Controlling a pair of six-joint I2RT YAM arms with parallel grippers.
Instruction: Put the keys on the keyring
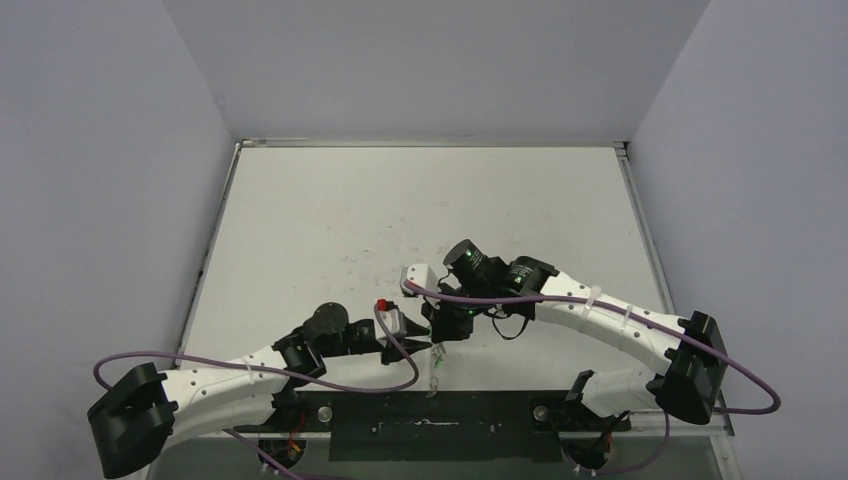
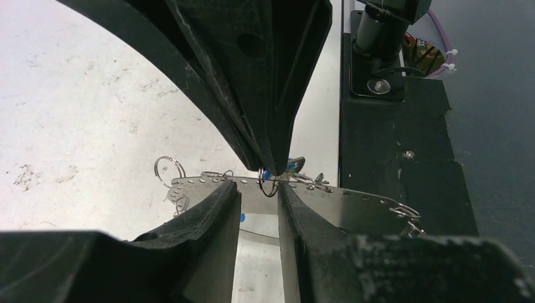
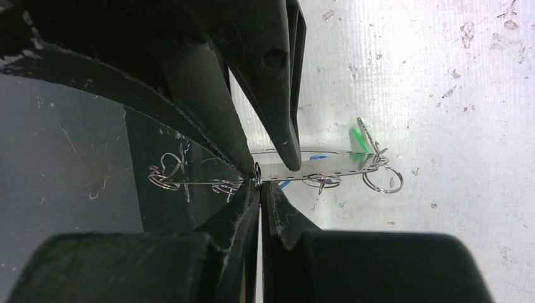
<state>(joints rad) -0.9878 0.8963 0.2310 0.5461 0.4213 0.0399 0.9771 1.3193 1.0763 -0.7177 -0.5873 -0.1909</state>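
Top: ur L gripper (image 1: 413,346) and R gripper (image 1: 438,338) meet tip to tip by the table's (image 1: 330,220) 6 o'clock edge, keyring (image 1: 437,368) dangling below.
L wrist: fingers (image 2: 214,208) parted, keyring runs 9-to-3 across the tips.
R wrist: clenched on a small ring (image 3: 257,172) on its rim, green key (image 3: 359,139) out at 2 o'clock. R's nearer imo.

A white table (image 1: 330,220) fills the view, its top flecked with dark scuffs (image 1: 350,265), thickest near the middle. A thin metal rim (image 1: 430,143) edges the far side and runs down both flanks. 3 plain pale walls close it in: the left wall (image 1: 100,180), back wall (image 1: 430,60) and right wall (image 1: 760,150). A black strip (image 1: 400,412) lies along the near edge, with 1 whitish streak (image 1: 430,424) on it.
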